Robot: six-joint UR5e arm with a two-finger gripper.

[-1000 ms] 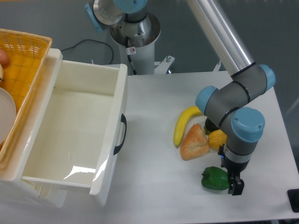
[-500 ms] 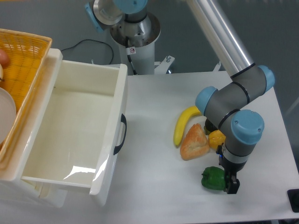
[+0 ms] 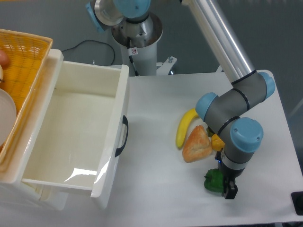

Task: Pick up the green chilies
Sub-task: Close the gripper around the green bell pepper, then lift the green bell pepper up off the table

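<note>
The green chilies (image 3: 212, 180), a glossy dark-green pepper-shaped vegetable, lie on the white table near its front right. My gripper (image 3: 220, 185) points down right over them and covers their right half. One dark fingertip (image 3: 230, 191) shows just right of the vegetable; the other finger is hidden behind the wrist. The jaws look open around the vegetable, which rests on the table.
A yellow banana (image 3: 185, 126), a tan bread piece (image 3: 197, 144) and a yellow pepper (image 3: 217, 141) lie just behind the chilies. A large white bin (image 3: 124, 94) stands at the left, with an orange basket (image 3: 28, 61) beside it. A black object (image 3: 298, 202) sits at the right edge.
My gripper has moved left, from beside the green chilies' right end to over them, now covering their right half. The chilies have not moved.
</note>
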